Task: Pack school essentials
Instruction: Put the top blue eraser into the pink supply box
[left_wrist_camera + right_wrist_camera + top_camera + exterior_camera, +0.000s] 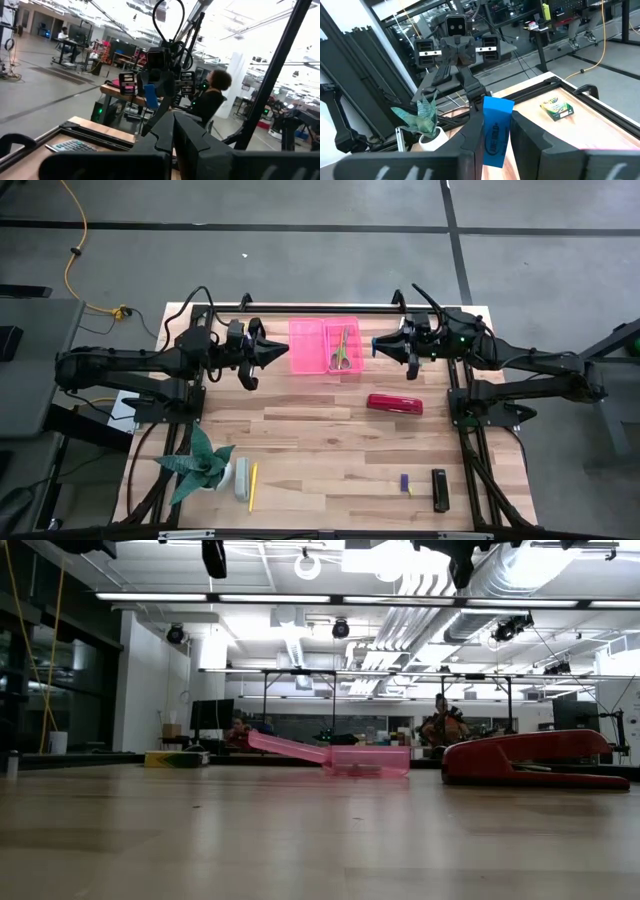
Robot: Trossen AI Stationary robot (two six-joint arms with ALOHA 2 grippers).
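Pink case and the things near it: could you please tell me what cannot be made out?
Pink case: high view, anything beside the scissors is too small; low view, its wall hides the inside.
Blue block in the right gripper: right wrist view, print blurred.
Purple piece: high view, too small to identify.

Green spiky plant (200,465) (white pot), wooden table (320,440)

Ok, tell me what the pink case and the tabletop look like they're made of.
Pink case: seemingly translucent plastic, smooth and glossy; in the low view the room's light shows through its walls. Tabletop: wood, apparently butcher-block planks, with visible grain, joined strips and a light satin finish.
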